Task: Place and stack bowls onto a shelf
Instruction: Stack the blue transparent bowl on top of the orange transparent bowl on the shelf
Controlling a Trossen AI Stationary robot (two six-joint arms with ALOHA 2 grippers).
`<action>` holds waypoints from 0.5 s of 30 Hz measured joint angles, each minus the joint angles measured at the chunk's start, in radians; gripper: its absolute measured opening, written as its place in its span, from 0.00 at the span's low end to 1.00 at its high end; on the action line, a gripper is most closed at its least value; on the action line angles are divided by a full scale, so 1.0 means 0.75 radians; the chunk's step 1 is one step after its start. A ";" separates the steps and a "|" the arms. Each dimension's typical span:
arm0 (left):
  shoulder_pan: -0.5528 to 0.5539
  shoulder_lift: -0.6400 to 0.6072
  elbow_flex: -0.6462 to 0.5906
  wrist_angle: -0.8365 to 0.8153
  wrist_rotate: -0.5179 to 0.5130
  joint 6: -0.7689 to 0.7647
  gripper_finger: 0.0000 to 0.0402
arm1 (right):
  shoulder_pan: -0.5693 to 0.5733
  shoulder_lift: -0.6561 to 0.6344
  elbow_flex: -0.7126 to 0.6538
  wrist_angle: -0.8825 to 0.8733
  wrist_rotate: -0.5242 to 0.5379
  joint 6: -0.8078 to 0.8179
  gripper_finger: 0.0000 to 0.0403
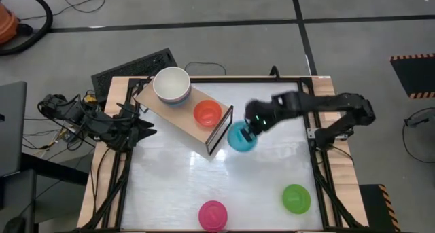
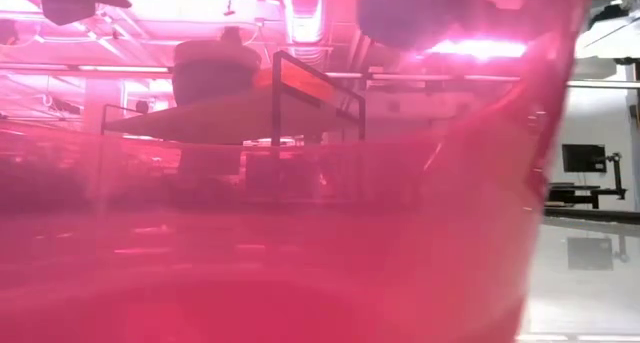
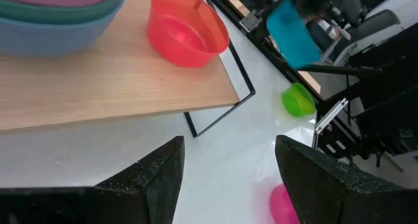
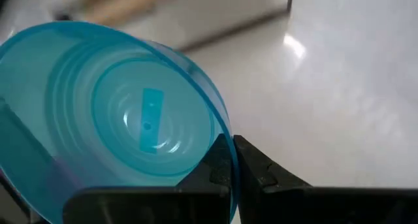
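My right gripper [image 1: 253,128] is shut on a teal bowl [image 1: 241,136], just off the right end of the light-wood shelf [image 1: 178,113]. On the shelf board rest a red bowl [image 1: 208,113] and a stack of bowls with a white one on top [image 1: 171,85]. The left wrist view shows the stack's blue-grey bottom bowl [image 3: 46,38], the red bowl [image 3: 186,28] and the teal bowl [image 3: 294,34] beyond the shelf end. My left gripper [image 3: 228,178] is open and waits at the table's left side [image 1: 146,130], touching nothing. My right gripper pinches the teal bowl's rim [image 4: 219,129], one finger [image 4: 219,162] inside the bowl and the other [image 4: 261,165] outside its wall. The fingers come from the table's right side, slanting down. The bowl is lifted clear of the table and tilted, with its opening facing the wrist.
A lime green bowl [image 1: 296,198] and a magenta bowl [image 1: 213,214] sit near the table's near edge. The magenta bowl [image 2: 300,243] fills most of the low view. A black keyboard-like slab [image 1: 132,66] lies behind the shelf. White tabletop [image 1: 177,178] lies bare between shelf and near bowls.
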 joint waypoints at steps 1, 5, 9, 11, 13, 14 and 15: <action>0.000 0.000 0.000 -0.004 0.002 -0.001 0.56 | -0.037 0.032 0.065 -0.013 0.000 -0.052 0.06; 0.000 0.000 0.000 -0.004 0.006 -0.002 0.56 | -0.165 0.202 0.318 -0.073 -0.006 -0.232 0.06; 0.000 0.000 0.000 -0.004 0.023 -0.002 0.56 | -0.236 0.381 0.606 -0.162 -0.010 -0.367 0.06; 0.000 0.000 0.000 -0.004 0.023 -0.002 0.56 | -0.258 0.463 0.746 -0.202 -0.014 -0.418 0.06; 0.000 0.000 0.000 -0.004 0.023 -0.002 0.56 | -0.279 0.550 0.868 -0.238 -0.015 -0.466 0.06; 0.000 0.000 0.000 -0.003 0.023 -0.002 0.56 | -0.288 0.590 0.920 -0.250 -0.015 -0.483 0.06; 0.000 0.000 0.000 -0.003 0.022 -0.002 0.56 | -0.295 0.628 0.968 -0.258 -0.014 -0.500 0.06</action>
